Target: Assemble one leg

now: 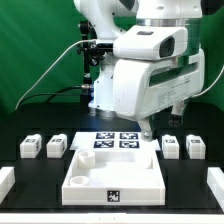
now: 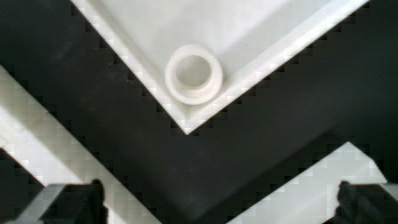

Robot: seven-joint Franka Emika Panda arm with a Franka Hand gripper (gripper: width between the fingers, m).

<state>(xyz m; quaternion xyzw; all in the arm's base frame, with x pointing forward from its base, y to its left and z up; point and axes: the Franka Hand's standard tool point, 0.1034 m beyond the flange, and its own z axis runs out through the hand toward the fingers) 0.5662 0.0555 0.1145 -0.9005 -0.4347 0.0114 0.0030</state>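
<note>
Exterior view: the gripper [image 1: 148,126] hangs well above the table by the white tray's [image 1: 120,165] near corner on the exterior view's right. The closest leg [image 1: 170,146] stands on the black table [image 1: 40,175] just to the exterior view's right of the gripper, untouched. 3 more legs [image 1: 58,146] sit in the same row.

Wrist view: the fingers [image 2: 63,205] stand wide apart with nothing between them, above a tray corner with 1 round socket [image 2: 194,75].
</note>
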